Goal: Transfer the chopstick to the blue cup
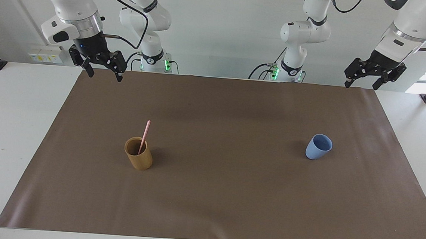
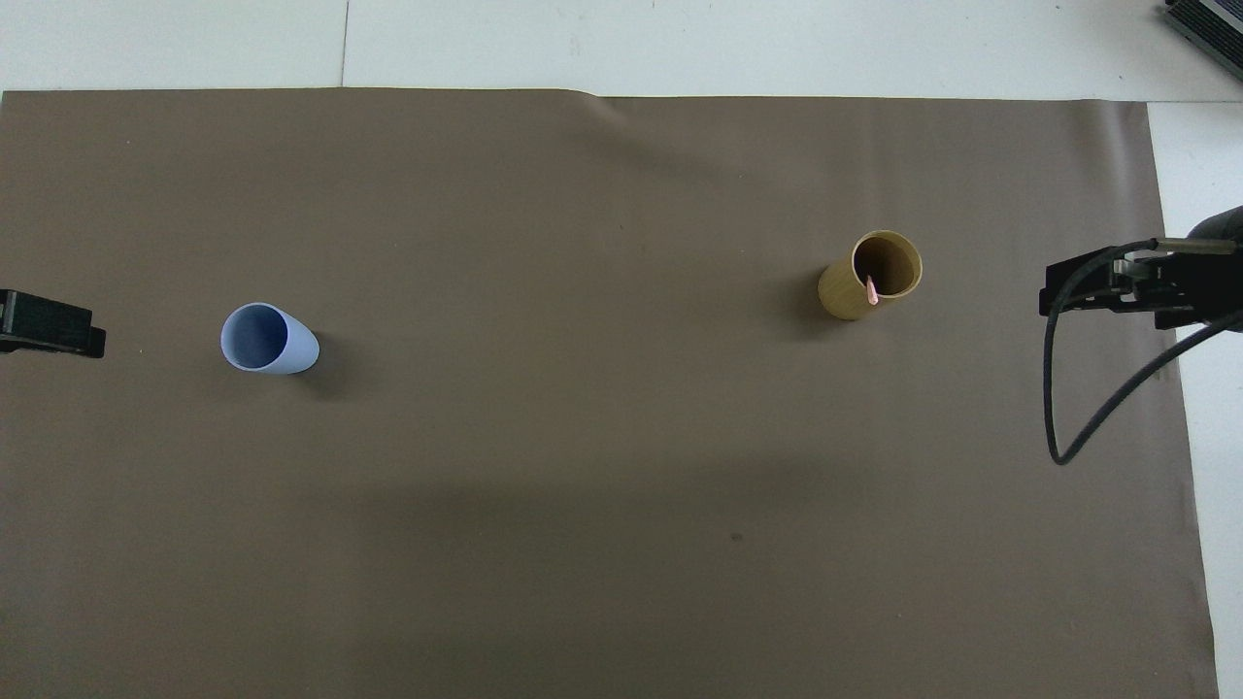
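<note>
One pale-pink chopstick (image 1: 144, 136) stands tilted in a tan bamboo-like cup (image 1: 138, 154) on the brown mat, toward the right arm's end. From overhead only the chopstick (image 2: 871, 289) tip shows inside that tan cup (image 2: 871, 276). The blue cup (image 1: 319, 146) stands upright and empty toward the left arm's end; overhead, the blue cup (image 2: 267, 338) shows its bare inside. My right gripper (image 1: 104, 76) hangs open in the air over the mat's edge by its base, well away from the tan cup. My left gripper (image 1: 361, 86) hangs open over the mat's other corner, holding nothing.
A brown mat (image 1: 222, 195) covers most of the white table (image 1: 10, 127). Overhead, the right gripper (image 2: 1107, 286) and its looping black cable (image 2: 1058, 447) reach over the mat's end; the left gripper (image 2: 49, 325) just shows at the frame edge.
</note>
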### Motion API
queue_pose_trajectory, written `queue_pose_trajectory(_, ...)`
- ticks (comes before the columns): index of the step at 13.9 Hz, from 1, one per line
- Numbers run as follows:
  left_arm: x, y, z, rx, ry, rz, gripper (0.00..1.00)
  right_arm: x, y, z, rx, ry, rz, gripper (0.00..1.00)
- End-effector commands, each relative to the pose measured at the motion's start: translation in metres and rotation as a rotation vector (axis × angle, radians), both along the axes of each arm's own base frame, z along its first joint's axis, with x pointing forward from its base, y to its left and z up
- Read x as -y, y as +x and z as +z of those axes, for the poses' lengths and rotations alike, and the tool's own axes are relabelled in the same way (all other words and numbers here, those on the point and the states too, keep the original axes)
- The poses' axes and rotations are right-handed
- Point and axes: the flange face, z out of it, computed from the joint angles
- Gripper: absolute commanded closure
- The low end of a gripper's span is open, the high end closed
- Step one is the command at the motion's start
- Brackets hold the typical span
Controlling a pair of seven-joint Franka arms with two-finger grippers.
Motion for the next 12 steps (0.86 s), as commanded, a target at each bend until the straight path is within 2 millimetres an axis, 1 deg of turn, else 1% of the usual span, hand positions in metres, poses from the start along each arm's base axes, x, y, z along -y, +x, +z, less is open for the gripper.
queue_pose_trajectory(1, -0.001, -0.005, 0.001, -0.008, 0.012, 0.013, 0.00, 0.003, 0.001, 0.001, 0.000, 0.018, 0.011, 0.00)
queue_pose_trajectory(4, 0.000, -0.005, 0.001, -0.007, 0.012, 0.012, 0.00, 0.004, 0.001, 0.001, 0.001, 0.018, 0.009, 0.00)
queue_pose_trajectory(10, 0.011, -0.004, 0.001, 0.002, 0.012, -0.003, 0.00, 0.003, 0.001, 0.001, 0.000, 0.018, 0.011, 0.00)
queue_pose_trajectory(12, 0.004, -0.003, -0.001, 0.008, 0.008, 0.010, 0.00, 0.003, 0.001, 0.001, 0.000, 0.018, 0.011, 0.00)
